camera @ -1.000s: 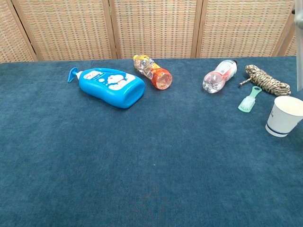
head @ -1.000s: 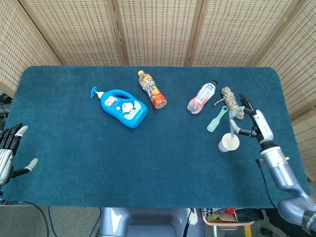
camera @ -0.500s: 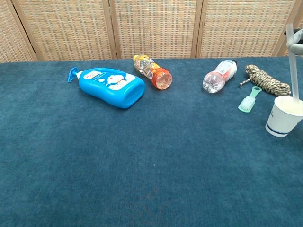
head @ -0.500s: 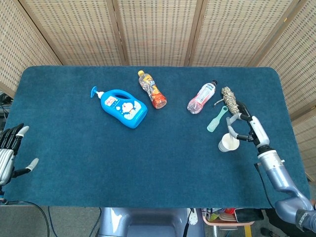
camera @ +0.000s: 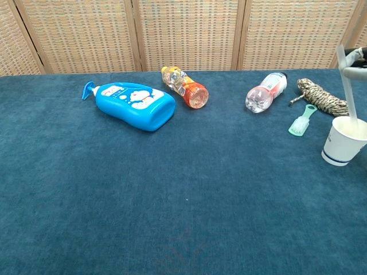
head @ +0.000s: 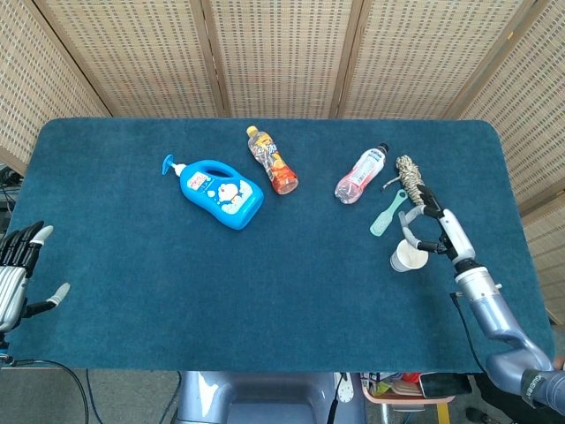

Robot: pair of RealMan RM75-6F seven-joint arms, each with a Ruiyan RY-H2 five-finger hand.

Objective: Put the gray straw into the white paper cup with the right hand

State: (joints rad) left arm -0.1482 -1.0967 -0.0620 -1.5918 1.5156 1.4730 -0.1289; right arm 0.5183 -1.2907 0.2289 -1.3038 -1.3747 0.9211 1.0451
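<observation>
The right hand sat at about four o'clock on the blue table, right over the white paper cup. It pinched the gray straw near its top end. In the chest view the straw leaned a little, its lower end down inside the cup and its upper end up by the fingers at the frame's right edge. In the head view the straw was too thin and too crowded by the hand to make out clearly.

The left hand hung off the table's edge at about eight o'clock, grasping nothing, its fingers spread apart.

Just toward twelve o'clock from the cup lay a small green brush, and beside that, at about two o'clock on the table, a coil of rope. A clear bottle with a pink label lay on its side just left of the rope. An orange bottle lay on its side near twelve o'clock, and a blue pump bottle lay flat at about eleven o'clock, close to the orange one but apart from it. Wicker screens stood behind the table.
</observation>
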